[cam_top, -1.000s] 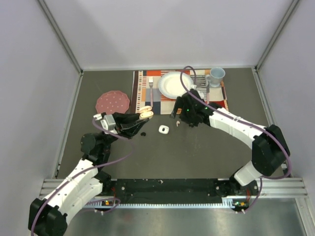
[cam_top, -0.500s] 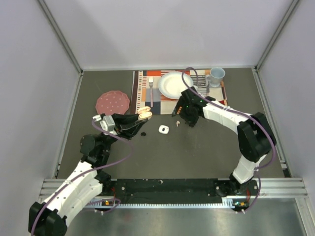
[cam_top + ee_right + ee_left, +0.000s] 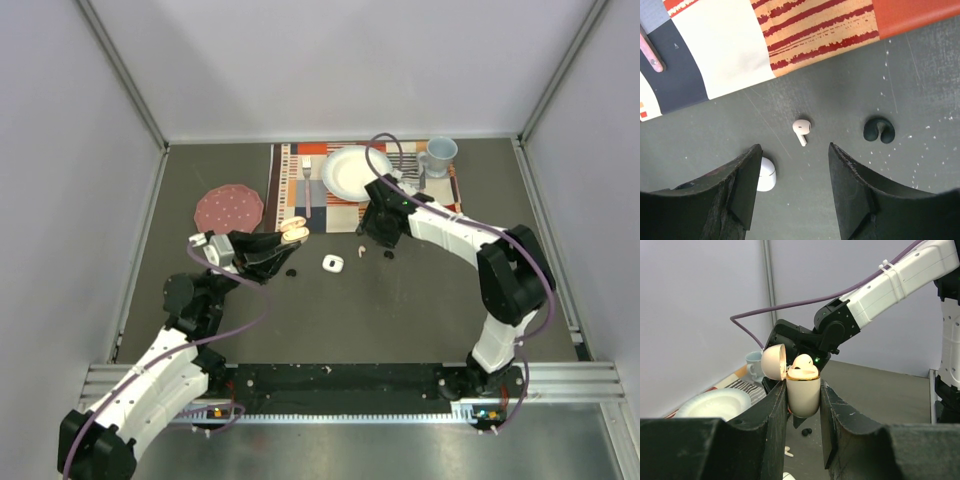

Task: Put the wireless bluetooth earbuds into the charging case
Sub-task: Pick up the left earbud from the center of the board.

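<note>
While right gripper (image 3: 795, 152) hangs with jaws apart, pale pink earbud (image 3: 801, 131) lies on dark table (image 3: 920, 90) at frame centre, just beyond finger gap (black earbud (image 3: 879, 130) further right). Left gripper (image 3: 803, 409) clamped on open charging case (image 3: 803, 390), mid-frame.

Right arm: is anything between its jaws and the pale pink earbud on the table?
Nothing visible. The pale pink earbud lies bare on the table below the right gripper, whose jaws are open. A black earbud and a white object lie off to either side, apart from it.
</note>
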Robot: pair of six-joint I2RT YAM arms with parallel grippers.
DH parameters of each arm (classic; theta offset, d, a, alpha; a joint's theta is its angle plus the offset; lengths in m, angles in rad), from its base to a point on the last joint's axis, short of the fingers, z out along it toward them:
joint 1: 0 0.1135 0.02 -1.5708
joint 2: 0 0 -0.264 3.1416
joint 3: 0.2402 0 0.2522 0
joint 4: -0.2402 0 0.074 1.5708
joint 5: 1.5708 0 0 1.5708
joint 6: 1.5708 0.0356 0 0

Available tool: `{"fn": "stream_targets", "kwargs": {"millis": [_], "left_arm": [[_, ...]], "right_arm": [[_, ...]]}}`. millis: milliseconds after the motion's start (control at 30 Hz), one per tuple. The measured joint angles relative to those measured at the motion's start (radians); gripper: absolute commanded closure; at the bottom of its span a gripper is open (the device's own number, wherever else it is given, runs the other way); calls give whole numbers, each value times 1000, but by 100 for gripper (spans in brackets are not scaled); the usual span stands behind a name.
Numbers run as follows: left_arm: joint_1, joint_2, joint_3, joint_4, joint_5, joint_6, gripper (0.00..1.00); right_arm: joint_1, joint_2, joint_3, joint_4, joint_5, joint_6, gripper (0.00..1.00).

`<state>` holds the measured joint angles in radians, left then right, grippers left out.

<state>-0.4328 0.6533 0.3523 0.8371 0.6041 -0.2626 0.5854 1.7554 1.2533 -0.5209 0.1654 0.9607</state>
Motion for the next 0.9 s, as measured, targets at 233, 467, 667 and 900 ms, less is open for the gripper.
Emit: {"fn": "stream_targets", "kwargs": {"millis": [233, 467, 667, 900], "left_arm": [[0, 14, 0, 0, 0, 0, 100], [0, 15, -1, 0, 0, 0, 100], [0, 15, -1, 0, 0, 0, 100], [0, 15, -1, 0, 0, 1, 100]], "right_arm": [[5, 58, 26, -2, 2, -26, 44], [29, 100, 34, -3, 8, -37, 46], [34, 125, 45, -2, 18, -36, 51], [34, 155, 45, -3, 18, -36, 51]]}}
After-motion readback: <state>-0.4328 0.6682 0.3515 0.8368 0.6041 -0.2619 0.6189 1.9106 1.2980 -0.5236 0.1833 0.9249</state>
